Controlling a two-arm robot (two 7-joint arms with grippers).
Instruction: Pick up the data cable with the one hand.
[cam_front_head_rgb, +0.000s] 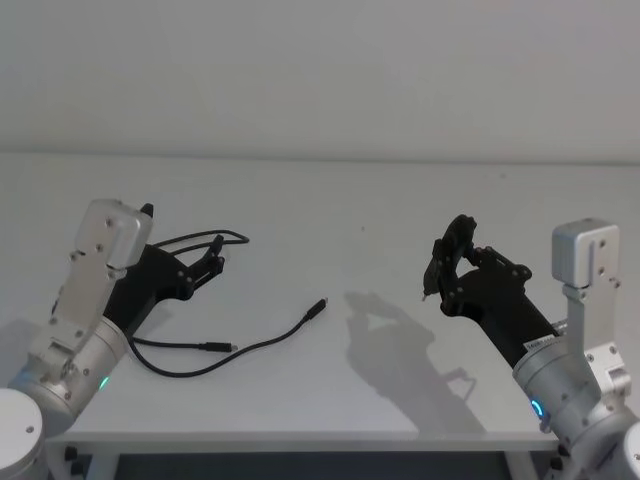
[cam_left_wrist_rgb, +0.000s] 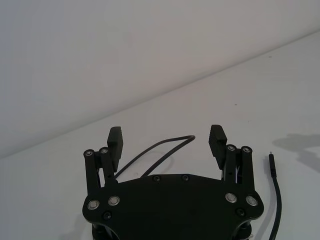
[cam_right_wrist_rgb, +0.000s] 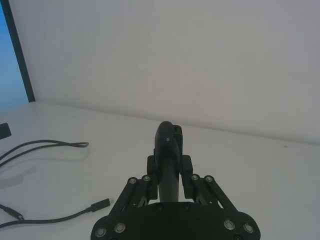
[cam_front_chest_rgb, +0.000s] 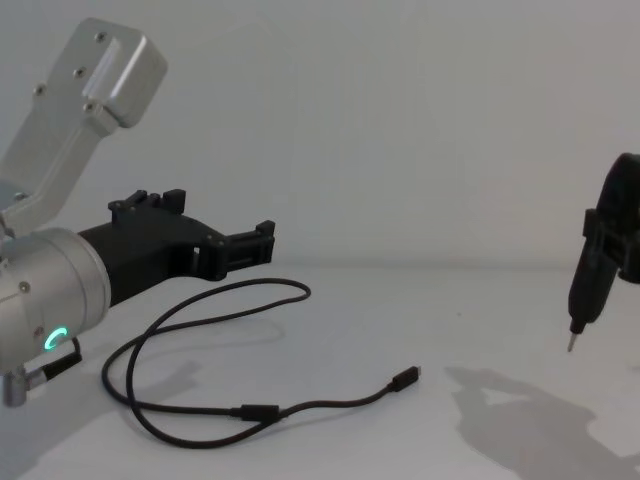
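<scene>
on your left, the left gripper (cam_front_head_rgb: 212, 255) hangs above the table (cam_front_head_rgb: 300, 200) with its fingers spread wide. the data cable (cam_front_head_rgb: 214, 347) lies flat on the table. its far loop (cam_front_head_rgb: 232, 236) runs out just ahead of the fingertips, and in the left wrist view two strands of that loop show in the gap between the pads. from there the cable runs back under the arm, curves round near the front edge (cam_front_head_rgb: 300, 436) and ends at a free plug (cam_front_head_rgb: 320, 306) toward the middle.

the step in hand looks like the descent onto the cable. aim for the loop strand between the pads, not the plug. come straight down until the tips nearly touch the surface, then close slowly, since a thin, limp cable can slip out from under the pads. lift gently; the slack will trail and may drag across the table.

the near curve lies close to the front edge, so draw the cable up and inward, not toward you. the middle of the table is open for carrying.

on your right, the right gripper (cam_front_head_rgb: 458, 262) hangs well apart, pressed together on a dark slim piece (cam_front_chest_rgb: 580, 300) with a pointed tip. leave it where it is.
</scene>
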